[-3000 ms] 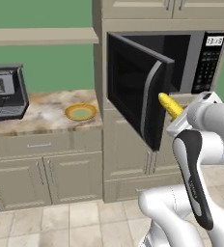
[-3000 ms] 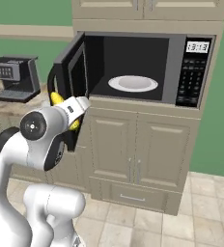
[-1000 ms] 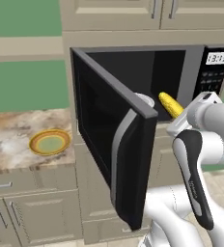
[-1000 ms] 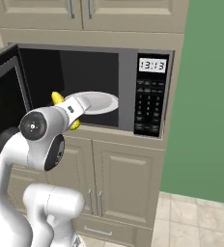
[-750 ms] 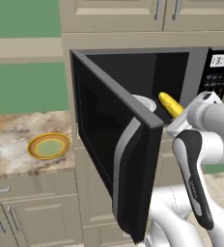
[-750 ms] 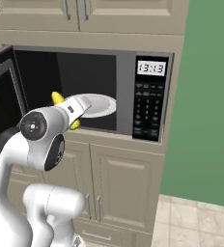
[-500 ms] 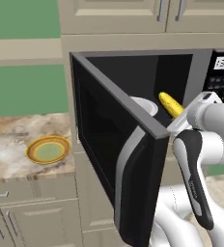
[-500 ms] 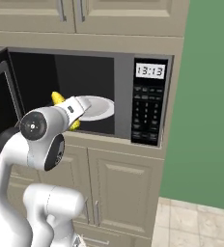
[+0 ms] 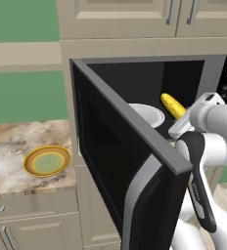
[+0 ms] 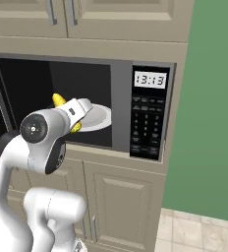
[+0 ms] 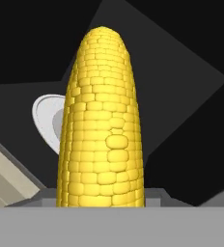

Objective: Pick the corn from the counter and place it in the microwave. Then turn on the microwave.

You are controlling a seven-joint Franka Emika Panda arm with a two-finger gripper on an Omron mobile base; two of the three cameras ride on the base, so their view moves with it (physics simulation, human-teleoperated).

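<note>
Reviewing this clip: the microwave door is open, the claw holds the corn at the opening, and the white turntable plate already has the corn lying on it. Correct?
Not quite. The corn is not lying on the turntable plate; the claw holds it in the air at the opening of the microwave, as the left base view shows. The door is open.

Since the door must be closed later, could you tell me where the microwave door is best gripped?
Grip the long silver handle along the free edge of the open microwave door, coming from its outer face; the upright bar suits the jaws. The gripper holds the corn.
</note>
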